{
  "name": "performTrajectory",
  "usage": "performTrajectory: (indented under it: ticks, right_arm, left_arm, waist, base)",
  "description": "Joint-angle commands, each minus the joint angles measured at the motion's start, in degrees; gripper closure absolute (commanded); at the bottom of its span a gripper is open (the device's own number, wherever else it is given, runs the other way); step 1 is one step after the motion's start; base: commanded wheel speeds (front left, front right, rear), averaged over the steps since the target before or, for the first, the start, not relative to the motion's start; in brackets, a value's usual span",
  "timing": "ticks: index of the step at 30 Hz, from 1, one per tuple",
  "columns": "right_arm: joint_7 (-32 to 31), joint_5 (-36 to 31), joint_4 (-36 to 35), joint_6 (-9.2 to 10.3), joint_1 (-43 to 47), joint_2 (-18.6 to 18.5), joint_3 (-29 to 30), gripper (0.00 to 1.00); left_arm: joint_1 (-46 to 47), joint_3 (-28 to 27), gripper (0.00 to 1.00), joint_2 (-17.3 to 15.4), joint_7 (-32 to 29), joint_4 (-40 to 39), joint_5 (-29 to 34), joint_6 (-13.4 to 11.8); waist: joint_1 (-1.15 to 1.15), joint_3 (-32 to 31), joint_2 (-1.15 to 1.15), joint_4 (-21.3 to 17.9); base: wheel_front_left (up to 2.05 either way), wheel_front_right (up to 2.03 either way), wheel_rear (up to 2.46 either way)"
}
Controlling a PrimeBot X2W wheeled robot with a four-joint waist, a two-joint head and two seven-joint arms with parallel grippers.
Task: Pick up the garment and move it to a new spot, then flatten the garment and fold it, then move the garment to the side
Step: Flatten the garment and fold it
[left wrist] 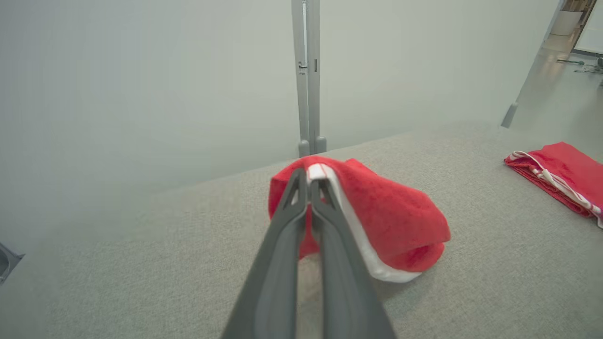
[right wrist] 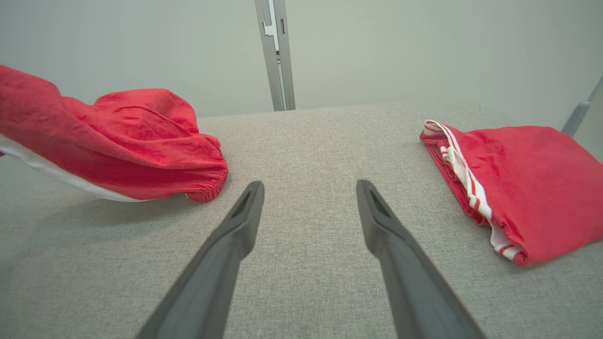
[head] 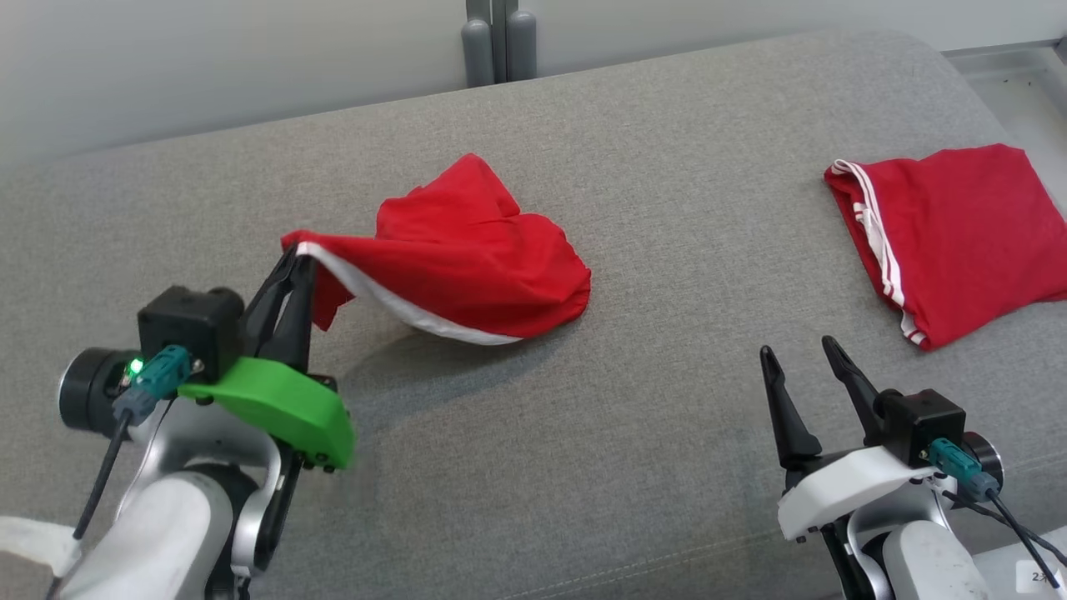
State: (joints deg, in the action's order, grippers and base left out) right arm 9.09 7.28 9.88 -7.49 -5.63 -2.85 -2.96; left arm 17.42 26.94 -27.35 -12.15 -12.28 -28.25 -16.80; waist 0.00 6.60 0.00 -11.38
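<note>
Left gripper (head: 298, 257) was clamped on the white hem (head: 371, 293) of the red garment (head: 475, 258), which looked soft, light, floppy. Right gripper (head: 796, 347) stood spread and empty; that hem seemed the surest hold.

A pale rounded badge (head: 1042, 575), small, sits in the bottom right corner of the head view, stuck on the white part of the right arm. It carries the digit 2 in dark print. A second mark follows it, cut short by the frame edge and too small to read
</note>
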Motion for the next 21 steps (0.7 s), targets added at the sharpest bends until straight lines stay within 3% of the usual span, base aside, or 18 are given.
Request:
performTrajectory:
  ticks: [1, 7, 11, 17, 21]
  right_arm:
    - [-0.07, -0.21, 0.02, 0.01, 0.42, -0.09, 0.05, 0.00]
    - [0.14, 0.16, 0.29, 0.01, -0.08, -0.10, -0.86, 0.00]
    - [0.49, 0.55, 0.35, 0.01, 0.11, -0.08, -1.51, 0.00]
    - [0.57, 0.52, 0.42, 0.01, 0.42, -0.09, -1.76, 0.00]
    - [0.16, -0.58, 0.02, 0.01, -0.22, -0.07, -1.44, 0.00]
  left_arm:
    - [1.60, 0.13, 1.00, -0.03, 0.01, -0.35, 0.37, 0.37]
    - [10.21, 4.50, 1.00, 2.77, -3.04, 0.01, 2.67, 3.50]
    - [12.67, 4.54, 1.00, 3.19, -3.27, 2.69, 3.60, 2.95]
    - [7.29, 0.64, 1.00, -1.96, -2.35, 10.19, 3.10, 0.46]
    - [2.33, -1.77, 1.00, -5.14, -1.06, 17.45, 1.13, 0.42]
  waist:
    - [0.00, -0.23, 0.00, -0.22]
    - [0.00, -0.72, 0.00, -1.53]
    - [0.00, -0.43, 0.00, -2.45]
    - [0.00, 0.81, 0.00, -2.84]
    - [0.00, 2.13, 0.00, -1.80]
  base:
    - [0.00, 0.00, 0.00]
    - [0.00, 0.00, 0.00]
    - [0.00, 0.00, 0.00]
    - [0.00, 0.00, 0.00]
    - [0.00, 0.00, 0.00]
